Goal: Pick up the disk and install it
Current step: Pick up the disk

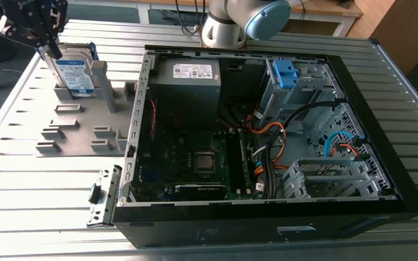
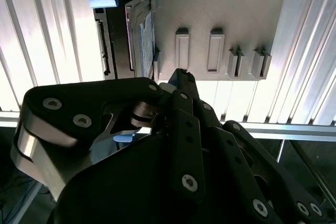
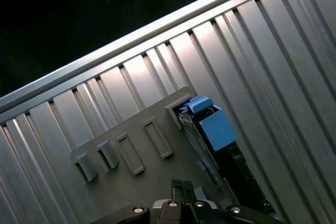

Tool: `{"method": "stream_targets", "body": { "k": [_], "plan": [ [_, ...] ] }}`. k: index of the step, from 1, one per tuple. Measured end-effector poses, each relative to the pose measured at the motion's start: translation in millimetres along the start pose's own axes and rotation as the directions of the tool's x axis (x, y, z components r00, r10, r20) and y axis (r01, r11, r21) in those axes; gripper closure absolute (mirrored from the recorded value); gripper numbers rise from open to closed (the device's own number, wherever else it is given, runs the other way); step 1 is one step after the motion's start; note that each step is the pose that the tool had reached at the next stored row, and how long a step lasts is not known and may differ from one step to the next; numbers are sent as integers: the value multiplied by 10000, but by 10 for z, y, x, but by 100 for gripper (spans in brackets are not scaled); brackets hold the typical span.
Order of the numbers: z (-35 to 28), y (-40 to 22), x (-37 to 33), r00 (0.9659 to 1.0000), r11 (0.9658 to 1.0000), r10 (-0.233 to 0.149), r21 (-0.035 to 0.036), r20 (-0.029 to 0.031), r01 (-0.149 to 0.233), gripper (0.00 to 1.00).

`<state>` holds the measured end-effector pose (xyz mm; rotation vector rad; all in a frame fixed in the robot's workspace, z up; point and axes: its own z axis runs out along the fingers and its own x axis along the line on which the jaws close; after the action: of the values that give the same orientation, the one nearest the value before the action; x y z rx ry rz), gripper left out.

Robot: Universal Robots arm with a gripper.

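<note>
The disk point(image 1: 74, 73), a silver-grey drive with a blue-and-white label in a blue carrier, stands on edge in a slot of the grey holder plate point(image 1: 71, 122) at the exterior view's left. My gripper point(image 1: 48, 50) hangs beside the disk's top edge, close to or touching it. In the second wrist view the disk point(image 2: 128, 30) appears edge-on with its blue tab, running under the black gripper point(image 2: 178, 77). In the first wrist view the disk's blue carrier point(image 3: 212, 129) lies just beyond the gripper point(image 3: 181, 187).
An open black computer case point(image 1: 267, 217) takes up the middle and right of the slatted metal table point(image 1: 42, 179). Inside are a motherboard, cables, a grey power supply point(image 1: 187, 81) and a drive bay with a blue clip point(image 1: 284, 73). The arm's base point(image 1: 227, 24) stands behind the case.
</note>
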<state>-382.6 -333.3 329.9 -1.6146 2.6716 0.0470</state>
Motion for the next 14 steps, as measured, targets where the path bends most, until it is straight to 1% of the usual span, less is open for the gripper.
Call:
{"method": "stream_targets", "body": {
  "k": [6,14],
  "plan": [
    [0,0,0,9996,9996,-296,-10,-4,296,89],
    [0,0,0,9977,9977,-673,-23,-10,673,89]
  ]
}}
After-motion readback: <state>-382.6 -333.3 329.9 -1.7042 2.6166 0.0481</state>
